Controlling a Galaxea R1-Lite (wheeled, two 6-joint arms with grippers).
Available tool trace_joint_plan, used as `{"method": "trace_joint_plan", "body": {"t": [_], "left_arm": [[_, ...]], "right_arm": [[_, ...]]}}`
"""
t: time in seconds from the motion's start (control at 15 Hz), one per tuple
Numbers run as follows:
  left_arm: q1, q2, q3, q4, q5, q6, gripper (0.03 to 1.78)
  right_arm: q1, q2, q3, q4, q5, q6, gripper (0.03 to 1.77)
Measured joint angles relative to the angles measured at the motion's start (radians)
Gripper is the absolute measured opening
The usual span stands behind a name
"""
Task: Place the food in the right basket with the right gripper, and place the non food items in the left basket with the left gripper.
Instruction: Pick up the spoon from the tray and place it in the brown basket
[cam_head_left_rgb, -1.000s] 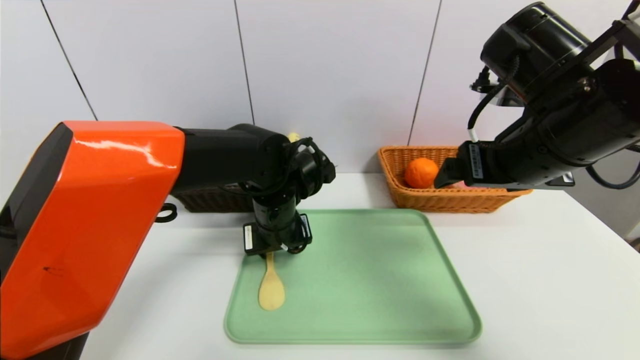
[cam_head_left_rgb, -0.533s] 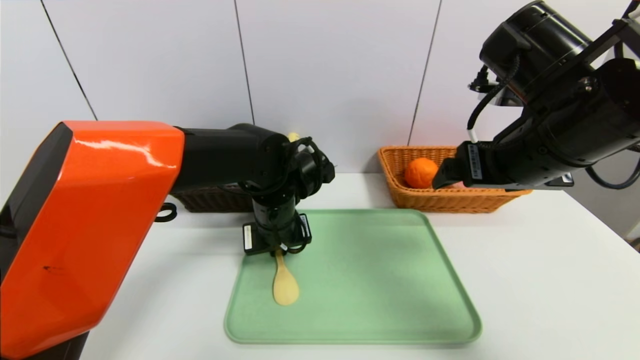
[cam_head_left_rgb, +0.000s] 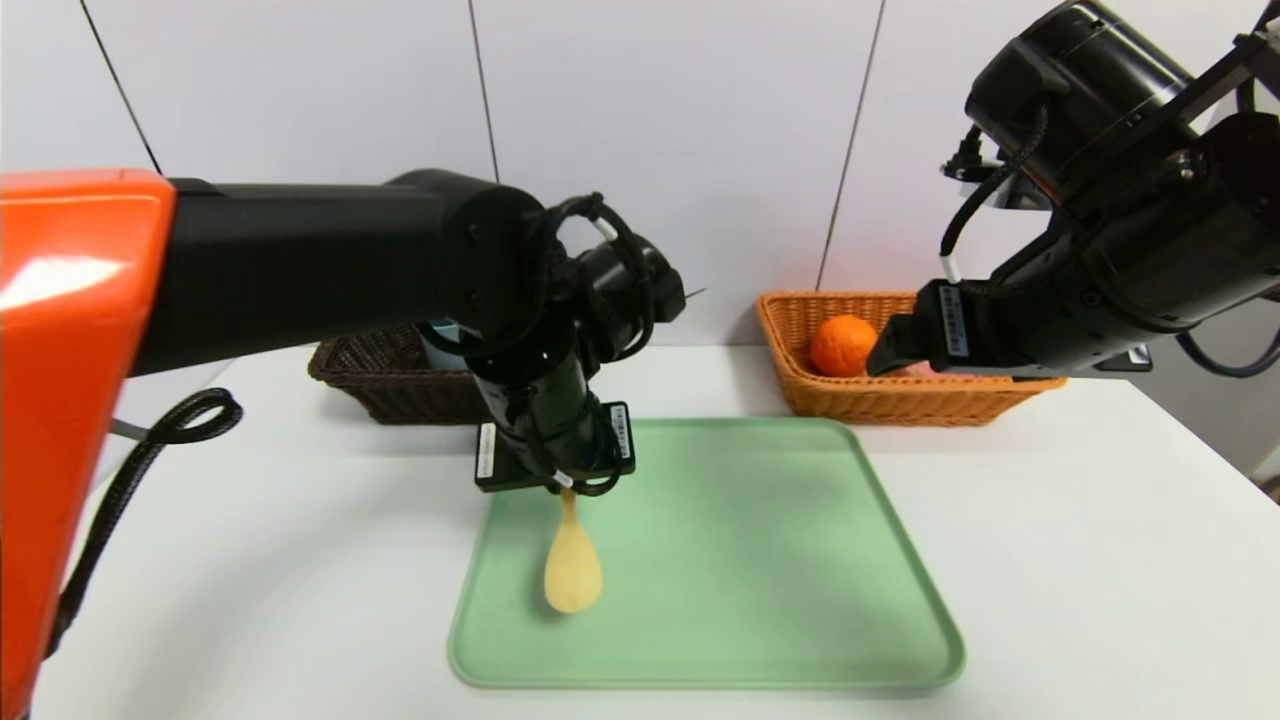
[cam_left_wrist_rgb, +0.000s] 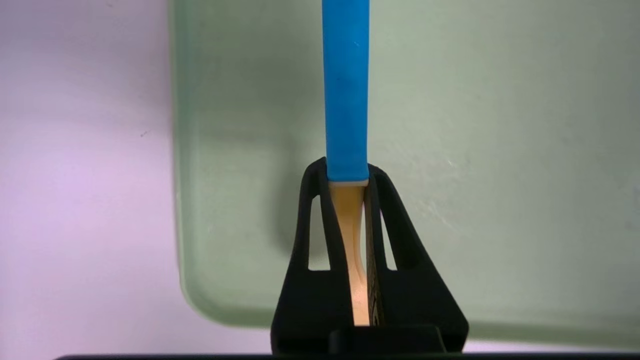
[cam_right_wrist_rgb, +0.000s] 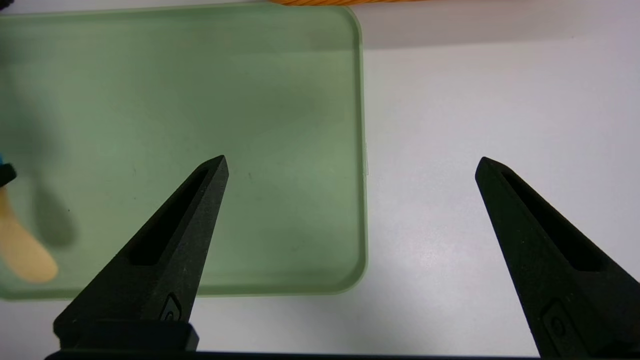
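My left gripper (cam_left_wrist_rgb: 348, 170) has just clamped onto the blue-handled spoon (cam_head_left_rgb: 573, 574) and lifted it off the green tray (cam_head_left_rgb: 760, 560), so I judge the carry to the dark basket (cam_head_left_rgb: 385, 380) behind the tray comes next. My right gripper (cam_right_wrist_rgb: 350, 165) hangs spread wide and empty above the tray's right edge, near the tan basket (cam_head_left_rgb: 880, 400) holding the orange (cam_head_left_rgb: 842, 345). Everything sits on a white table (cam_head_left_rgb: 1080, 560) against a pale panelled wall (cam_head_left_rgb: 650, 150).

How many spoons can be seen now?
1. The blue-handled spoon is pinched in the left gripper, hanging bowl-down over the green tray. Another may be hidden in the dark brown basket, behind the arm.
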Motion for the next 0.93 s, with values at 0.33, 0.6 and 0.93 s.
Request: {"method": "trace_joint_plan", "body": {"t": [0.33, 0.6, 0.93], "left_arm": [[-0.062, -0.136, -0.019, -0.020, -0.063, 0.069, 0.14], [-0.042, -0.237, -0.021, -0.177, -0.114, 0.132, 0.14], [0.123, -0.292, -0.017, -0.490, -0.065, 0.259, 0.14]], "right_arm": [[0.000, -0.002, 0.001, 0.001, 0.000, 0.000, 1.71], [0.000, -0.006, 0.004, 0.002, 0.000, 0.008, 1.71], [0.000, -0.016, 0.013, 0.003, -0.002, 0.014, 1.71]]}}
